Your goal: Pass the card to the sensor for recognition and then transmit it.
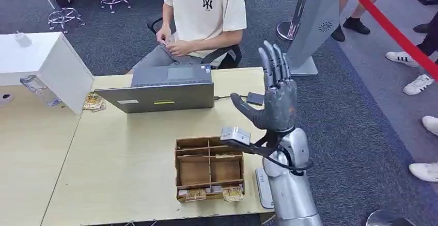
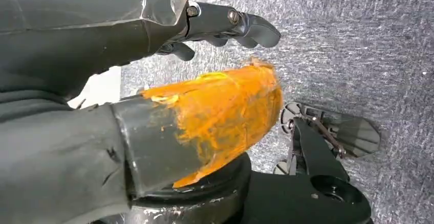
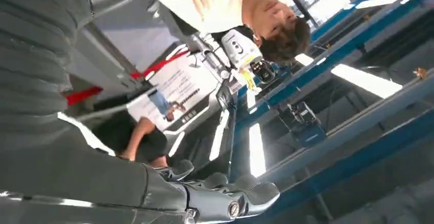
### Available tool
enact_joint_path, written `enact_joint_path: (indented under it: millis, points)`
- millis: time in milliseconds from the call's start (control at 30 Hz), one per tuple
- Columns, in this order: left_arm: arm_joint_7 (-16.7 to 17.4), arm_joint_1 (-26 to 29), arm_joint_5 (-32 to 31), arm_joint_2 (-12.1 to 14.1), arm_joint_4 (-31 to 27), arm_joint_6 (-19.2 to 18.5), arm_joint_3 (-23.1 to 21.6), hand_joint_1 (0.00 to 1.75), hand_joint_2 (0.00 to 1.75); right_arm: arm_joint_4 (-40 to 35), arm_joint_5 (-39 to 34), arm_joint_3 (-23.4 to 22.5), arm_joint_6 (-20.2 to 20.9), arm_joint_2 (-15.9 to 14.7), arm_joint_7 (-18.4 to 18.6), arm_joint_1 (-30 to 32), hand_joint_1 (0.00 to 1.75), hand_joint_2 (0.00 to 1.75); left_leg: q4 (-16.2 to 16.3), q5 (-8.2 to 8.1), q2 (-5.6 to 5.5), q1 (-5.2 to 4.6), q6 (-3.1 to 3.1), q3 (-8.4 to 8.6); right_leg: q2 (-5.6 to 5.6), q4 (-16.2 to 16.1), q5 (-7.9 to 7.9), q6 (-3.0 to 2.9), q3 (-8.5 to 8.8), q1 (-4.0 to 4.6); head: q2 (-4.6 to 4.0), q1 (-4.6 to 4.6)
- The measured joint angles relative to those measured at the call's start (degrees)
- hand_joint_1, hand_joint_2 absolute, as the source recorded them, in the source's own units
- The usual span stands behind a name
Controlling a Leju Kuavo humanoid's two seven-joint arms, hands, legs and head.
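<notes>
The right hand (image 1: 276, 99) stands raised above the far right part of the table (image 1: 119, 164), palm turned inward, fingers straight and close together pointing up, thumb stuck out to the side. It holds nothing. The right wrist view agrees: the fingertips (image 3: 256, 196) lie extended against the ceiling lights, with no card between them. That upright, flat pose looks like an arm in transit or waiting, not a grasp.

The left hand (image 2: 153, 81) hangs beside the robot's body over grey carpet, its dark fingers (image 2: 240, 27) loosely curled and an orange-coated thumb (image 2: 225, 114) beneath them; nothing sits in it (it seems parked out of the way, leaving the work to the other arm).

The cards (image 1: 210, 192) lie, as far as I can judge, in the near row of the wooden tray (image 1: 209, 156), a divided box on the table just left of the right forearm; they are small and I cannot read them. A small dark box (image 1: 254, 99) on a cable lies beyond the tray, near the laptop (image 1: 162, 89), and may be the sensor, placed within the arm's reach. A person in a pale shirt (image 1: 204, 9) sits behind the laptop, probably to receive the card.

No card is in hand, so picking one from the tray comes next
</notes>
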Motion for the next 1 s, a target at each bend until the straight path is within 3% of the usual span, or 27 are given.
enact_joint_path:
  millis: [233,500,533,567,600,633,667,867,933,1000]
  points:
    - [-0.44,-0.06,1.18,-0.26,0.00,0.55,0.26,0.00,0.00,-2.38,-6.18,4.68,0.00,-1.44,0.15,5.26,0.00,1.75,0.00,0.00,-0.01,0.01,0.00,0.00,-0.01,0.00,0.00,0.00,-0.01,0.01,0.00,0.00]
    - [-0.63,-0.05,1.66,-0.35,0.00,0.81,1.31,0.00,0.00,-2.45,-5.35,10.70,0.00,-3.17,3.76,10.66,0.03,1.75,-0.02,0.00,0.00,0.01,-0.01,-0.03,-0.01,0.00,-0.01,-0.02,-0.03,0.01,0.00,0.00]
    - [-0.68,-0.05,1.66,-0.35,0.00,0.79,1.40,0.00,0.00,-2.29,-4.96,11.27,0.00,-3.34,3.85,11.02,0.17,1.75,-0.02,0.00,0.00,0.01,-0.01,-0.03,-0.01,0.00,-0.01,-0.02,-0.02,0.01,0.00,0.00]
    - [-0.68,-0.05,1.68,-0.33,0.00,0.81,1.44,0.00,0.00,-2.10,-4.48,11.82,0.00,-3.50,4.39,11.36,0.61,1.75,-0.02,0.00,0.00,0.01,-0.01,-0.03,-0.01,0.00,-0.01,-0.01,-0.02,0.01,0.00,-0.02]
    - [-0.68,-0.05,1.68,-0.35,0.00,0.81,1.49,0.00,0.00,-1.88,-4.08,12.34,0.00,-3.65,4.81,11.73,1.45,1.75,-0.02,0.00,0.00,0.01,-0.01,-0.03,-0.01,0.00,-0.01,-0.01,-0.02,0.01,0.00,0.00]
    - [-0.70,-0.05,1.68,-0.33,0.00,0.81,1.53,0.00,0.00,-1.68,-3.82,12.79,0.00,-3.78,4.94,12.01,1.50,1.75,-0.02,0.00,0.00,0.01,-0.01,-0.03,-0.01,0.00,-0.01,-0.01,-0.02,0.01,0.00,0.00]
    - [-0.72,-0.05,1.68,-0.33,0.00,0.81,1.55,0.00,0.00,-1.42,-3.60,13.24,0.00,-3.91,5.25,12.25,1.75,1.75,-0.02,0.00,0.00,0.01,0.00,-0.04,-0.01,0.00,-0.01,-0.01,-0.02,0.01,0.00,0.00]
    - [-0.79,-0.05,1.66,-0.33,0.00,0.81,1.71,0.00,0.00,0.09,-1.33,14.84,0.00,-4.79,6.36,12.78,1.68,1.75,-0.02,0.00,0.00,0.01,-0.01,-0.04,-0.01,0.00,-0.01,-0.01,-0.02,0.01,0.00,0.00]
    - [-0.81,-0.05,1.66,-0.33,0.00,0.81,1.73,0.00,0.00,0.70,-0.32,14.95,0.00,-4.96,6.18,13.10,1.75,1.75,-0.02,0.00,0.00,0.01,-0.01,-0.04,-0.01,0.00,-0.01,-0.01,-0.03,0.01,0.00,-0.02]
    - [-0.81,-0.05,1.66,-0.33,0.00,0.81,1.73,0.00,0.00,1.14,0.77,14.93,0.00,-5.11,6.19,13.24,1.61,1.75,-0.02,0.00,0.00,0.01,-0.01,-0.04,-0.01,0.00,-0.01,-0.01,-0.03,0.01,0.00,0.00]
